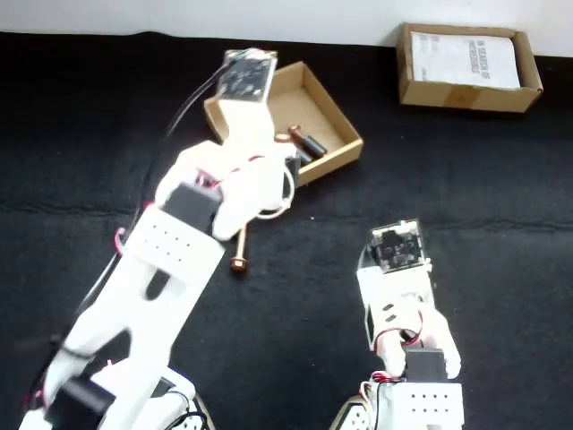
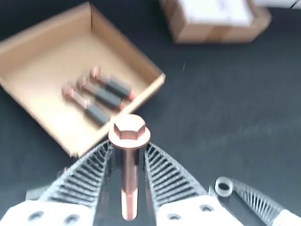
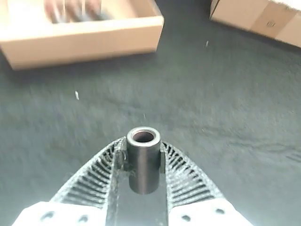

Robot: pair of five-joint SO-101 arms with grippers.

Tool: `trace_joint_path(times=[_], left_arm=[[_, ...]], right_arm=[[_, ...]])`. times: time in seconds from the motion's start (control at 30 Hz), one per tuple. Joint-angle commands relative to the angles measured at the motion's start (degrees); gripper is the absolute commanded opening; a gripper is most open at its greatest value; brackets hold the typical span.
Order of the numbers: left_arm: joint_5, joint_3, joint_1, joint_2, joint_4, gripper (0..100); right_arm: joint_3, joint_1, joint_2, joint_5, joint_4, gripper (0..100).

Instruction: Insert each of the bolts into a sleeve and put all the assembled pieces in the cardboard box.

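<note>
Black cloth table point(image 1: 501, 269), two arms side by side. Nearest, the right gripper point(image 3: 141, 147) pinches a dark sleeve point(image 3: 142, 162), bore facing outward with nothing in it. The left gripper point(image 2: 128, 149) clamps a copper bolt point(image 2: 129, 134) by the shank, hex head past the fingertips. The two held parts are well apart, so this pair is not yet joined. A bolt shaft point(image 1: 239, 244) pokes out beneath the left arm in the high view; cannot tell whether it is the gripped one or a spare on the cloth. Beyond, the cardboard box point(image 2: 42, 52) holds three assembled pieces point(image 2: 96, 94) lying side by side, so that part looks done. Left to do, by my read: mate bolt and sleeve, then drop the piece in. Farthest, a second box point(image 1: 466, 58) with a printed sheet on top sits well apart from the first and is a possible wrong target. The left arm overhangs the cardboard box's near corner and is likely the main thing in the right arm's way.
</note>
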Motion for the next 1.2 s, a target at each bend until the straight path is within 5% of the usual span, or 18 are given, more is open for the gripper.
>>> trace_joint_path(times=[0.0,0.23,0.73,1.17], left_arm=[[-0.1,10.9,0.5,-10.4,-16.5,1],[-1.5,34.9,4.1,-25.5,-41.2,1],[-16.4,41.5,13.6,-29.8,-50.0,1],[-12.1,41.6,13.8,-21.3,-50.0,1]], right_arm=[[1.0,-2.3,-0.9,-10.6,-8.1,0.7],[1.7,-5.8,-0.9,-16.8,-13.5,0.7],[1.5,-20.1,-1.0,-20.9,-13.5,0.7],[1.4,-19.9,-1.0,-20.7,-13.5,0.7]])
